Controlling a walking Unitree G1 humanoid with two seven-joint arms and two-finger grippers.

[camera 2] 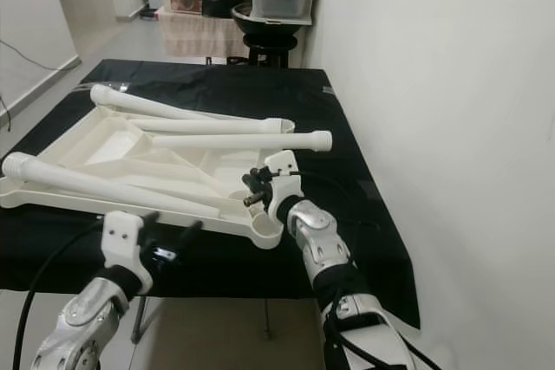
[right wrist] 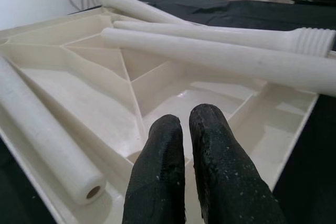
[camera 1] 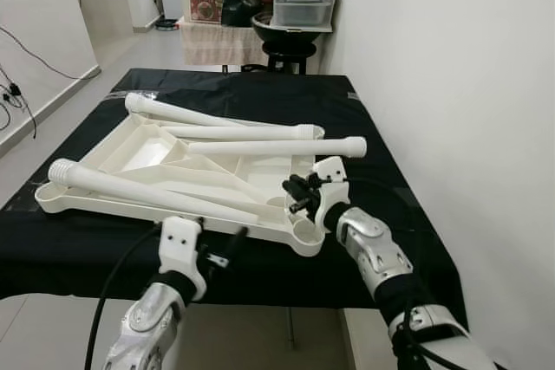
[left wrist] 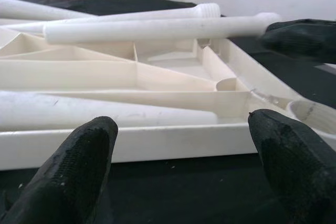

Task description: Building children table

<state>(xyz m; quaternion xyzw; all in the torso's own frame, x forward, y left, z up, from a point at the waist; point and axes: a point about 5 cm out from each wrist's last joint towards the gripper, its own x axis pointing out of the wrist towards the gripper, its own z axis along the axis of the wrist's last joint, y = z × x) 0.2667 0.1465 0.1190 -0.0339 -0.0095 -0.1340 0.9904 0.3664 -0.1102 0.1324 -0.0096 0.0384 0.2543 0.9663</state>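
White plastic tabletop (camera 1: 130, 162) lay underside-up on black-clothed table (camera 1: 260, 93), leg sockets exposed; four legs (camera 1: 276, 146) loose across it. Right gripper (camera 1: 299, 195) pinched shut, empty, over 5 o'clock corner. Left gripper (camera 1: 221, 247) spread wide at 6 o'clock rim.

A lived-in home: beyond the black-draped table (camera 1: 364, 127), stacked storage containers (camera 1: 302, 8), a cloth-covered stand (camera 1: 221, 42) and a tiled corridor (camera 1: 113, 45) stood between plain white walls (camera 1: 434, 67).

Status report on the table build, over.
Left end effector open at tabletop's near edge. Right end effector shut, empty, over its near right corner. Four legs lie loose on it. Nothing obstructing.
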